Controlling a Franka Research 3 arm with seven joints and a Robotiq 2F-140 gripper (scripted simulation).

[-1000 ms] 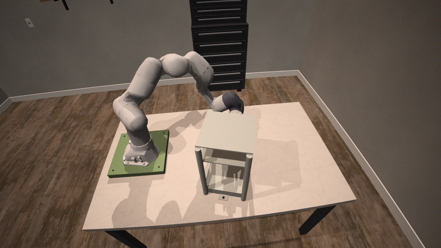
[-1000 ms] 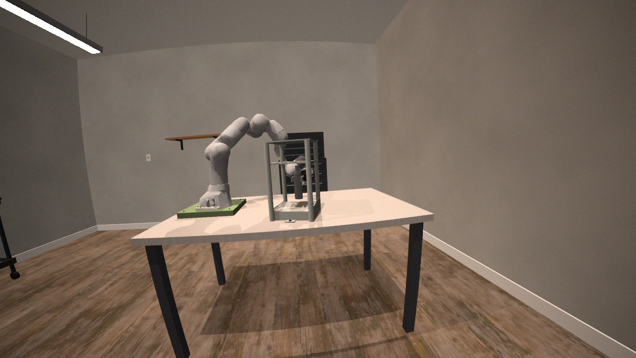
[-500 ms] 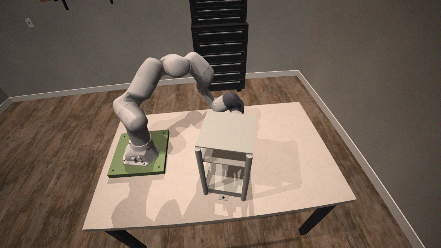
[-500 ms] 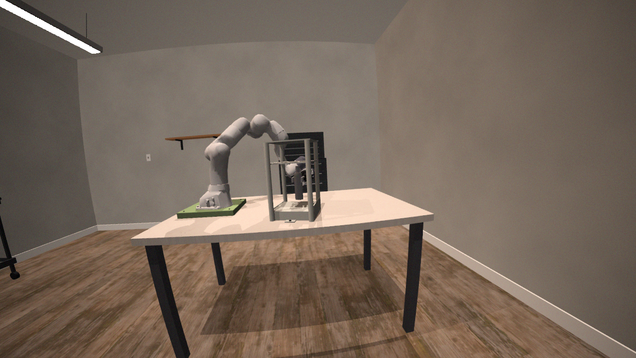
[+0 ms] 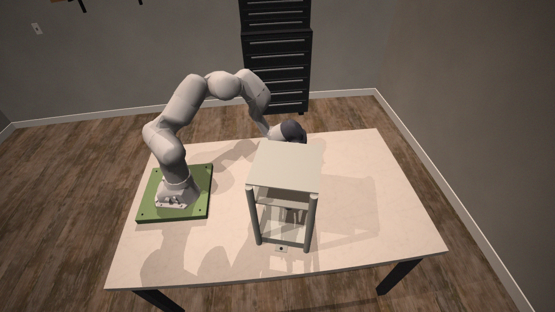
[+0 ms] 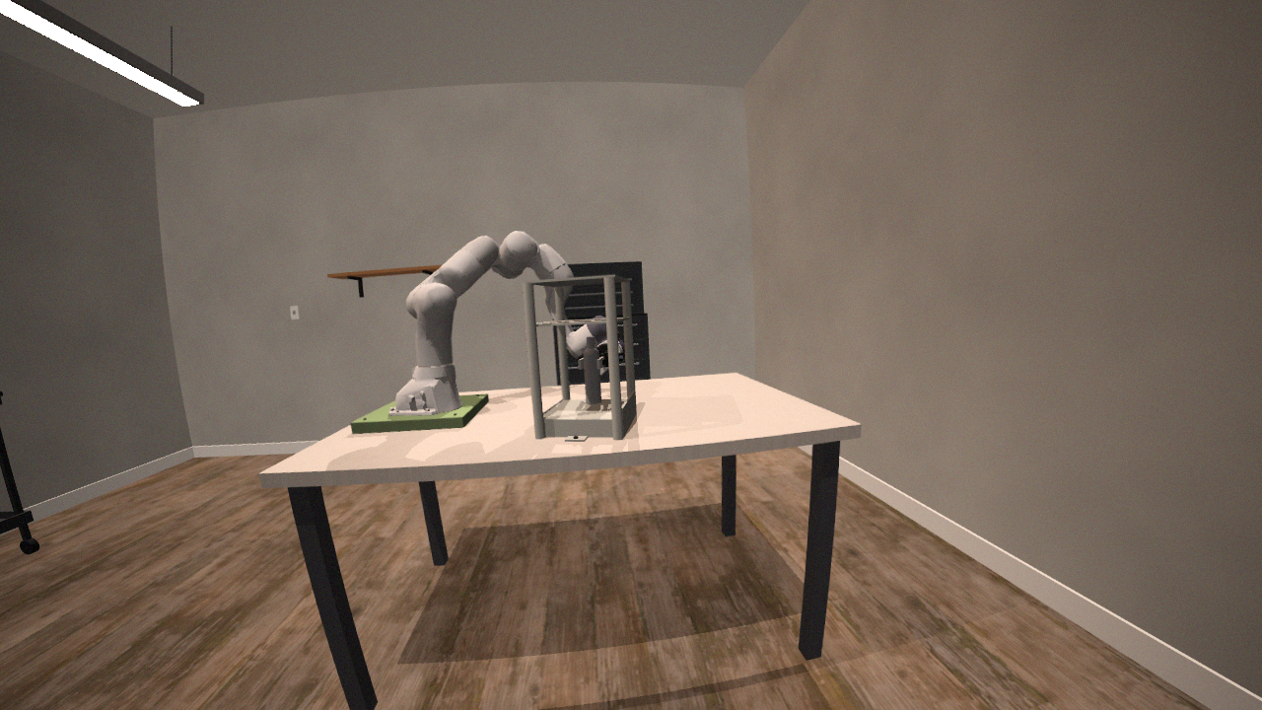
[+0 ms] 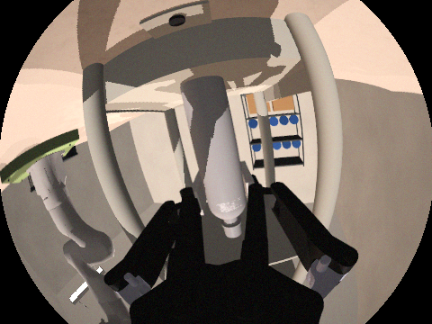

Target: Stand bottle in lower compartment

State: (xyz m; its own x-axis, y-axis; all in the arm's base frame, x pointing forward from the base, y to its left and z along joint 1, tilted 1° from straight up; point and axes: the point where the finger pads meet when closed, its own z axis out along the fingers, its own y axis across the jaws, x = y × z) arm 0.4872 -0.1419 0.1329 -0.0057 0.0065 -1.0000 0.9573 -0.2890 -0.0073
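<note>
The hand [image 7: 223, 201] is clamped on the bottle [image 7: 212, 150], its dark fingers pressing either side of the grey body up near the cap end. In the wrist view the cap points back toward the camera and the bottle's base reaches away, framed by two pale posts of the shelving unit [image 7: 319, 126].

Over to the exterior view: the bottle [image 6: 592, 371] shows as a slim grey column inside the shelving unit [image 6: 529, 353], in the lower compartment, cap up and looking close to upright. Its base is down near the compartment floor, but from here I cannot tell whether it touches the floor or hangs just above it. The arm [image 6: 458, 282] arches over from its green base plate [image 6: 375, 422] and comes in at the unit from the far side, with the hand [image 6: 603, 346] at the bottle's upper part.

From the top view, the unit's top board [image 5: 287, 163] hides most of the action. The arm [image 5: 174, 124] curls round from the green base plate [image 5: 145, 215] and its dark wrist sits right against the far edge of that board. Peering in under the boards, between the two near posts, a dark bit of the bottle or hand is just visible, too small to read.

The unit stands mid-worktop [image 5: 388, 217], just beside the base plate. A black drawer cabinet [image 5: 277, 58] stands against the back wall.
</note>
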